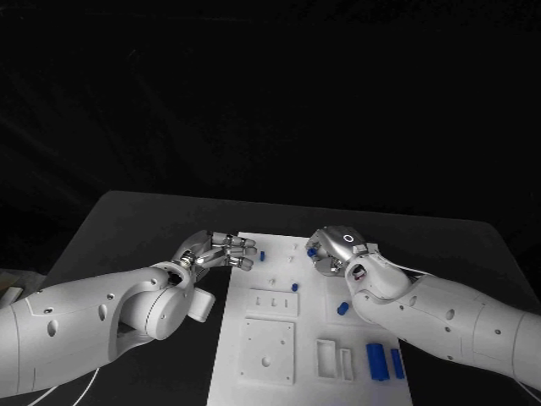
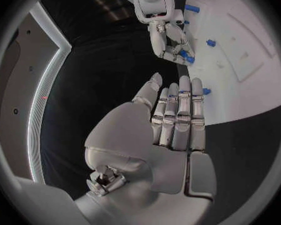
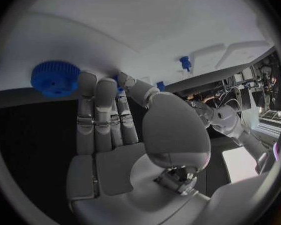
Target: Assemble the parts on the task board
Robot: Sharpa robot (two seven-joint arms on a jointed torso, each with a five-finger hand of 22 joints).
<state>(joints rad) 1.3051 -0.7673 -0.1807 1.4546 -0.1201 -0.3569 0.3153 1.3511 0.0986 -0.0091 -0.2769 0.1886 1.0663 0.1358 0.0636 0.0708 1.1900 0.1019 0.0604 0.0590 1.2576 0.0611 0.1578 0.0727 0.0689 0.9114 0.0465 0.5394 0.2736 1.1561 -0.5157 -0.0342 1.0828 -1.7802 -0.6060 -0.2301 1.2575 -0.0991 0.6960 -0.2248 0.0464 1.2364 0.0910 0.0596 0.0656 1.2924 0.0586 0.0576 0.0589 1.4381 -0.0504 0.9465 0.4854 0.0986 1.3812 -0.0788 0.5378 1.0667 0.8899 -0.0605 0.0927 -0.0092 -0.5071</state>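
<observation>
Head view: white task board (image 1: 270, 338) lying in the middle of the black table (image 1: 137, 228), carrying small blue parts (image 1: 377, 361) along its far edge and near its right side. Left hand (image 1: 215, 252) poised at the board's far left corner, fingers gently curled, holding nothing visible. Right hand (image 1: 338, 251) bent over the far edge, fingertips down at a blue part (image 1: 312, 251); whether pinched or merely touched, cannot tell.

Left wrist view: left hand (image 2: 178, 120) with fingers straight and close together, empty, tips just over the board's edge beside a blue peg (image 2: 206, 91). Right hand (image 2: 168, 37) seen across the board, fingertips meeting on a blue part (image 2: 187, 57); apparently gripped.

Right wrist view: right hand (image 3: 109, 115) with fingers extended side by side toward the board edge, a blue piece (image 3: 120, 80) lodged between the fingertips and the thumb. Blue toothed wheel (image 3: 55, 78) just beside.

Assessment: parts judged light, rigid moulded plastic, smooth and liable to slip or roll. Small pegs best taken across the body with a fingertip pinch; wheel best taken across its toothed rim, where grip is surest.
</observation>
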